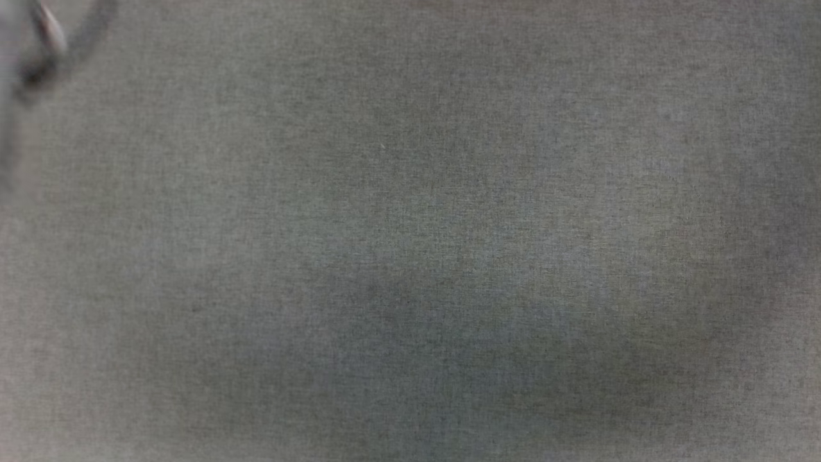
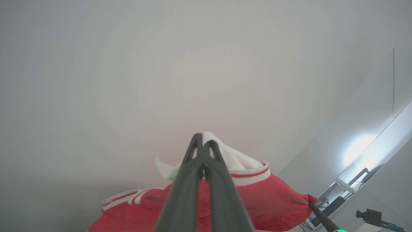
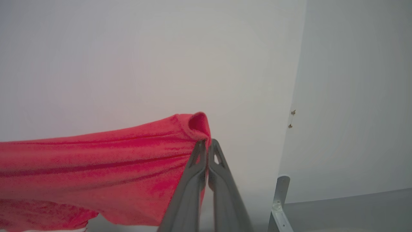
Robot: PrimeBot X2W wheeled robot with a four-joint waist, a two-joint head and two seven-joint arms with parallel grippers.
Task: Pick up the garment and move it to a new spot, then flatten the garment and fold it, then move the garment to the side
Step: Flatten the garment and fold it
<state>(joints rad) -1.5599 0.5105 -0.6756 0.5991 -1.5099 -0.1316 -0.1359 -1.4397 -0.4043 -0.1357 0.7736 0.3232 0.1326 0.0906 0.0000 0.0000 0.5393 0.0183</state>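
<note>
My left gripper (image 2: 203, 139) is squeezed tight on a white bit of the garment (image 2: 273, 199). My right gripper (image 3: 207, 144) is squeezed tight on a red edge. The garment hangs in the air between them, with a pale wall (image 3: 128, 48) behind. My pinches are small. If I pull too hard, the cloth could slip out and drop.

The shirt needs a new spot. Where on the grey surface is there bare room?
The grey surface lies bare from its middle to the right and bottom edges of the head view. Only the upper left corner is crowded, by a blurred dark and pale thing I cannot identify. The left gripper and right gripper hold the garment.
</note>
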